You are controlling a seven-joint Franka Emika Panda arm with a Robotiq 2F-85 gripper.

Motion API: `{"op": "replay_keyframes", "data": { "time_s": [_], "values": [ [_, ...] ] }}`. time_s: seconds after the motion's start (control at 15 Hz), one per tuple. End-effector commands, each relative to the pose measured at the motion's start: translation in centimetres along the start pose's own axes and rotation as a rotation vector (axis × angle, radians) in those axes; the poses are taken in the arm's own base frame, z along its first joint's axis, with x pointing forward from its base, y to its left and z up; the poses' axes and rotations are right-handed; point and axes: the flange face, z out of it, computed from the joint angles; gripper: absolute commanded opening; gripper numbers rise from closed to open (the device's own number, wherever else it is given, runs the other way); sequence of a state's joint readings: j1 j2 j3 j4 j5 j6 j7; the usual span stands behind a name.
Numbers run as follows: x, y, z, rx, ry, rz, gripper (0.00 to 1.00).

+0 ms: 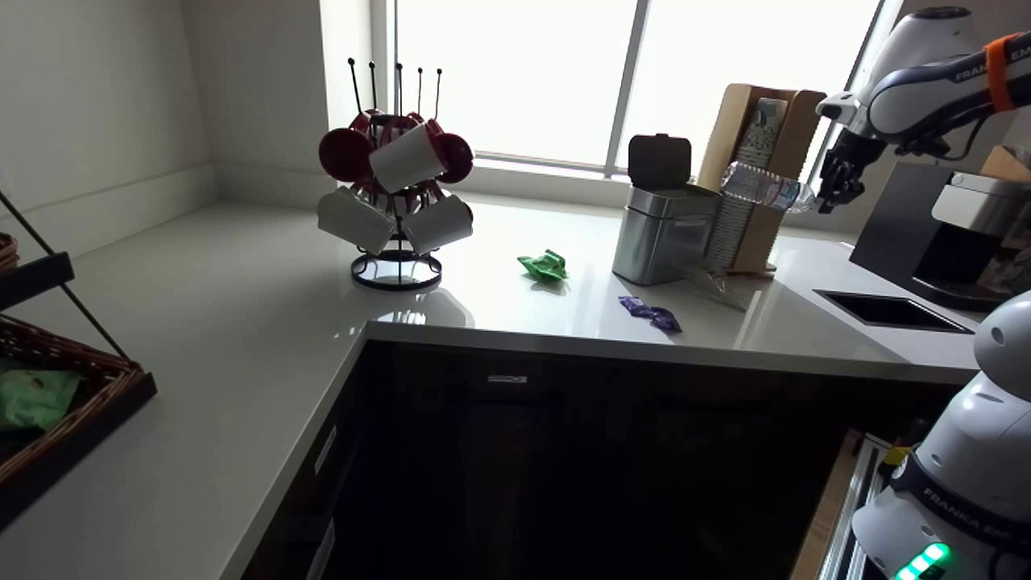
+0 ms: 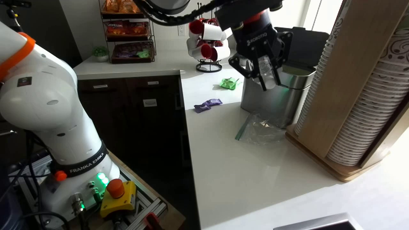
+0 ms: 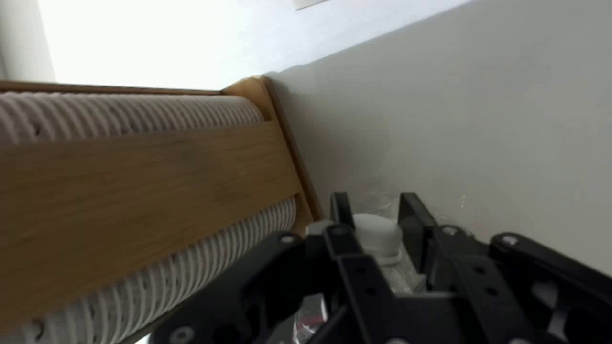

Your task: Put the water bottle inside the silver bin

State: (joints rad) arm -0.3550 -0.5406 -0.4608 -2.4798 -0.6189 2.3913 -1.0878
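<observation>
The silver bin (image 1: 656,238) stands on the counter with its dark lid raised; it also shows in an exterior view (image 2: 266,100). The clear water bottle (image 1: 761,189) is held in the air, lying nearly level and slightly tilted, its base end close to the bin's upper rim. My gripper (image 1: 828,200) is shut on the bottle's cap end. In an exterior view my gripper (image 2: 271,86) hangs in front of the bin, with the bottle (image 2: 266,68) between its fingers. In the wrist view the bottle's white cap (image 3: 377,236) sits between the fingertips (image 3: 374,205); most of the bottle is hidden.
A wooden cup holder (image 2: 348,80) stands beside the bin, close to the bottle. A clear plastic bag (image 2: 263,131) lies at the bin's foot. Purple packets (image 1: 648,312), a green packet (image 1: 546,266) and the mug rack (image 1: 396,266) are on the counter. A coffee machine (image 1: 970,217) stands behind.
</observation>
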Motion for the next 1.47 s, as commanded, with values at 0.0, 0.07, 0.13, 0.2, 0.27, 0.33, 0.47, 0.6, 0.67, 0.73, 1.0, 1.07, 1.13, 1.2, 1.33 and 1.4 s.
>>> {"op": "replay_keyframes", "data": {
  "time_s": [0.0, 0.07, 0.13, 0.2, 0.27, 0.33, 0.47, 0.6, 0.67, 0.73, 1.0, 1.07, 1.13, 1.2, 1.33, 1.4],
  "values": [
    [2.2, 2.2, -1.8, -0.072, -0.026, -0.129, 0.07],
    [2.9, 2.7, -2.4, -0.097, -0.04, -0.144, 0.07],
    [3.3, 3.1, -3.0, -0.119, -0.054, -0.159, 0.07],
    [3.8, 3.6, -3.5, -0.146, -0.068, -0.176, 0.07],
    [4.3, 4.0, -3.8, -0.175, -0.088, -0.191, 0.07],
    [4.6, 4.6, -4.4, -0.209, -0.11, -0.205, 0.07],
    [5.7, 5.3, -5.1, -0.251, -0.138, -0.238, 0.07],
    [6.9, 6.0, -6.0, -0.32, -0.177, -0.274, 0.07],
    [7.5, 6.2, -6.3, -0.353, -0.193, -0.293, 0.07],
    [8.2, 6.3, -6.5, -0.396, -0.208, -0.325, 0.07],
    [10.4, 6.5, -6.6, -0.535, -0.285, -0.464, 0.07],
    [10.9, 6.5, -6.4, -0.563, -0.304, -0.49, 0.07],
    [11.3, 6.3, -6.0, -0.592, -0.33, -0.514, 0.07],
    [11.7, 6.2, -5.5, -0.615, -0.351, -0.538, 0.07],
    [12.6, 5.8, -4.7, -0.658, -0.376, -0.564, 0.07],
    [13.2, 5.6, -4.2, -0.676, -0.38, -0.577, 0.07]
  ]
}}
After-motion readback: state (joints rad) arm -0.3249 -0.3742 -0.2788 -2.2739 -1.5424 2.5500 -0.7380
